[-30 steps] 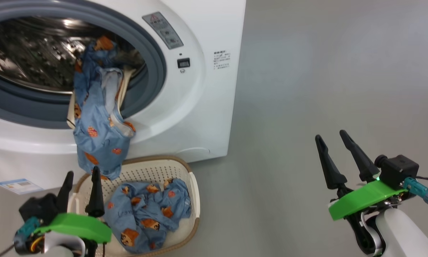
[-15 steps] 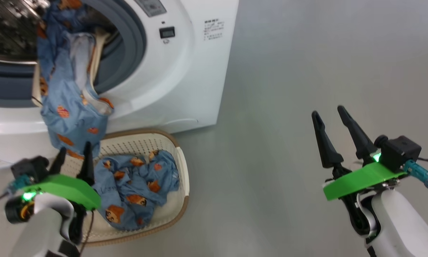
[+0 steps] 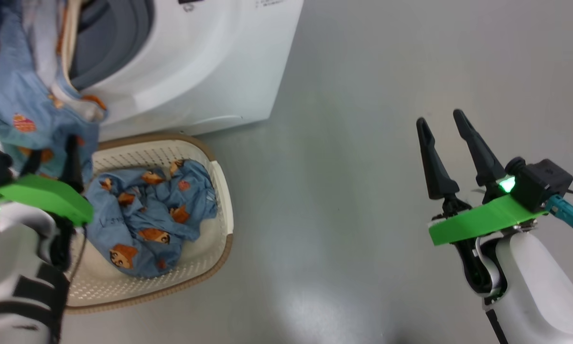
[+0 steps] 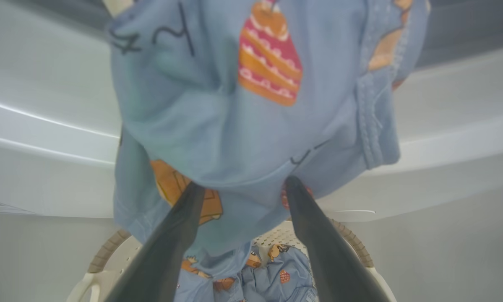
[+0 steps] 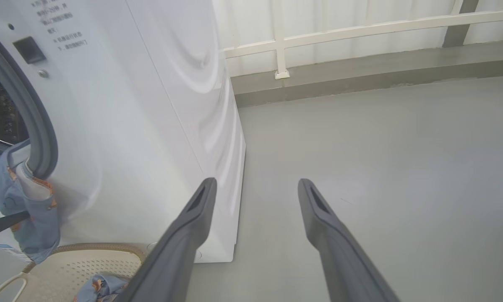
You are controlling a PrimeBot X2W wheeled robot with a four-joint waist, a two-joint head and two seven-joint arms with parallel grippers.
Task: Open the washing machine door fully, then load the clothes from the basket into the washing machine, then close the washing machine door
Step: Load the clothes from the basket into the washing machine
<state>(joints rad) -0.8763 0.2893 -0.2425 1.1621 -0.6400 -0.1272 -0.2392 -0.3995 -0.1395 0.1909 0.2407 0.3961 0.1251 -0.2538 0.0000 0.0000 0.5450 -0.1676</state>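
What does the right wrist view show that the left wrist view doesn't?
Right wrist, not left: white railing, open right fingers over the grey floor.
Left wrist, not right: cake print on the hanging garment, close up, and the open gap between the left fingers at its lower edge.
Both: washing machine, that garment, the basket, clothes inside it.
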